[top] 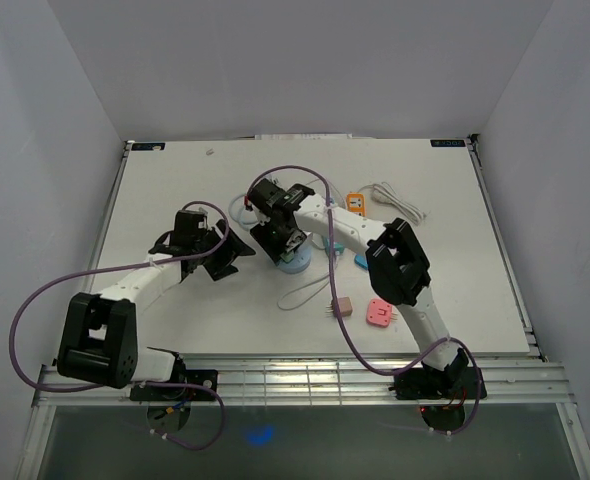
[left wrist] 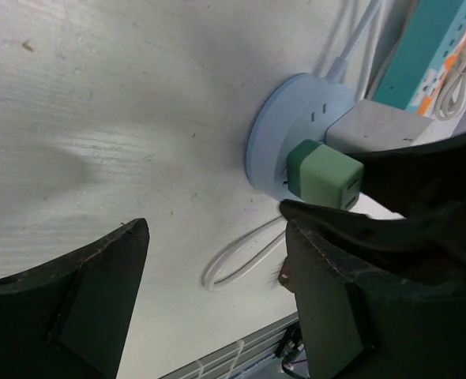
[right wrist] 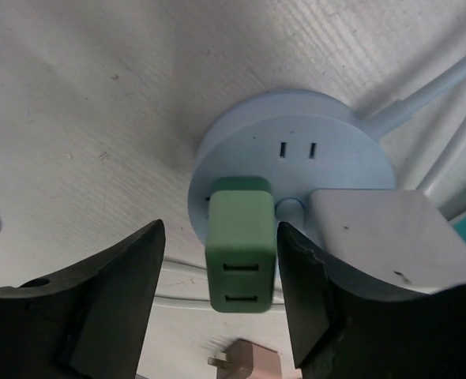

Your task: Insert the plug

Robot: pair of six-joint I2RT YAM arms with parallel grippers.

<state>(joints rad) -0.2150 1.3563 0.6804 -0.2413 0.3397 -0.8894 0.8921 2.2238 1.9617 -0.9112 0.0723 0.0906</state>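
A green plug stands seated in the round light-blue socket hub, next to a grey-white adapter that is also plugged in. My right gripper is open with a finger on each side of the green plug, a narrow gap on the left side only. In the top view it hovers over the hub. My left gripper is open and empty just left of the hub. In its own view the gripper faces bare table, with the plug and hub to the upper right.
A white cable loop lies in front of the hub. A tan plug and a pink plug lie near the front. An orange adapter, a coiled white cable and a teal power strip lie behind.
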